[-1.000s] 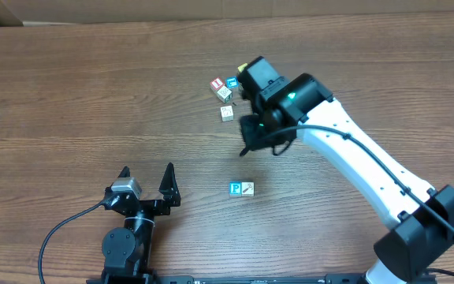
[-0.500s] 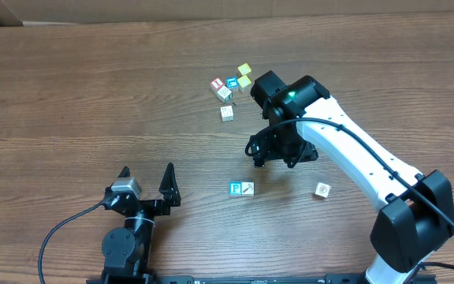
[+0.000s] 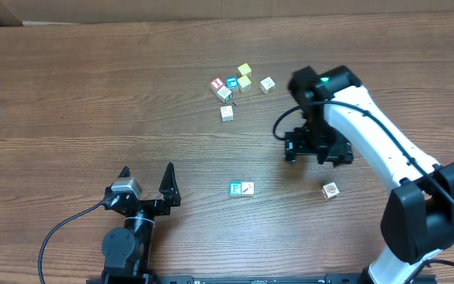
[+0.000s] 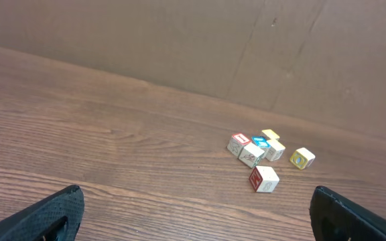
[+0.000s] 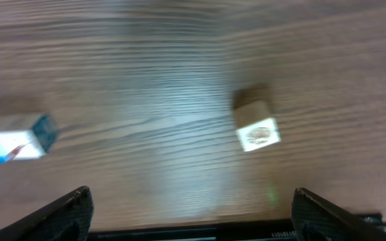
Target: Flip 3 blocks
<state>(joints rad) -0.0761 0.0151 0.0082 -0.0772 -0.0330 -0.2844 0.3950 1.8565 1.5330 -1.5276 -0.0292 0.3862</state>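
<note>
While nothing sits between its fingers, the left claw (image 3: pixel 146 178) is spread wide at the near edge of the surface (image 3: pixel 69 95), left of centre. Just beyond it to the right, two blocks lie side by side and touching. One is a blue block (image 3: pixel 236 188) with a white letter on its bright top. The other is a marked cream block (image 3: pixel 247 188) with a dark slanted stroke. Well to their right, at the same depth, lies a pale block (image 3: pixel 330 190) with a faint reddish drawing.

The right claw (image 5: pixel 189 204) is over the surface just beyond that pale block. Its own camera shows the fingertips far apart with only bare wood between them. That blurred view shows the pale block to the right and the blue block at the left edge.

At the far side sits a huddle of cubes: a red-faced cube (image 3: pixel 217 84), two yellow cubes (image 3: pixel 244 76) and some cream ones. A lone cube (image 3: pixel 227 113) lies just nearer. Only the left wrist camera shows that cube's red side.
</note>
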